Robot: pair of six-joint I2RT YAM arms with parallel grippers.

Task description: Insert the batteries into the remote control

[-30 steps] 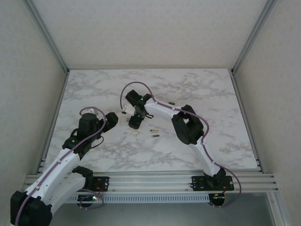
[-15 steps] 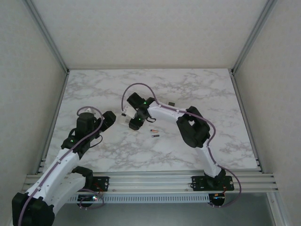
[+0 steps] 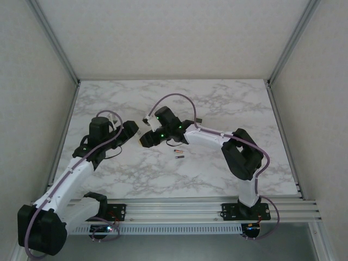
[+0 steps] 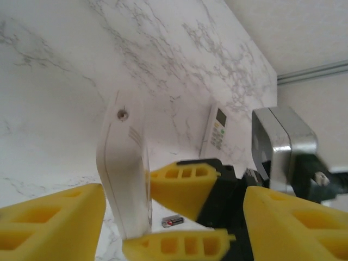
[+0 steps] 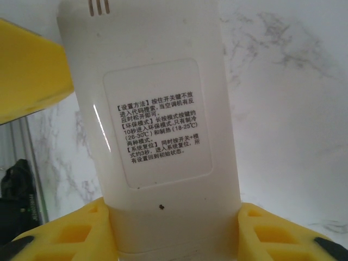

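The white remote control (image 5: 163, 136) is held with its labelled back toward the right wrist camera. My right gripper (image 5: 173, 231) is shut on its lower end, a yellow finger on each side. In the left wrist view the remote (image 4: 124, 168) stands on edge, pinched by the right gripper's yellow fingers (image 4: 185, 185). My left gripper (image 4: 174, 209) is open, its left finger beside the remote and not closed on it. From above, the left gripper (image 3: 132, 130) and right gripper (image 3: 144, 140) meet left of centre. Two batteries (image 3: 177, 150) (image 3: 180, 157) lie on the table just right of them; one battery (image 4: 172, 221) shows under the remote.
The marble table (image 3: 228, 103) has metal frame rails along its left and right edges. A second white remote (image 4: 217, 132) with a small display and buttons lies face up further back. The right arm's elbow (image 3: 242, 155) sits over the table's right half.
The right gripper has swung the remote up off the table and turned it. The right elbow has shifted right. The left gripper has moved up and in beside the remote.
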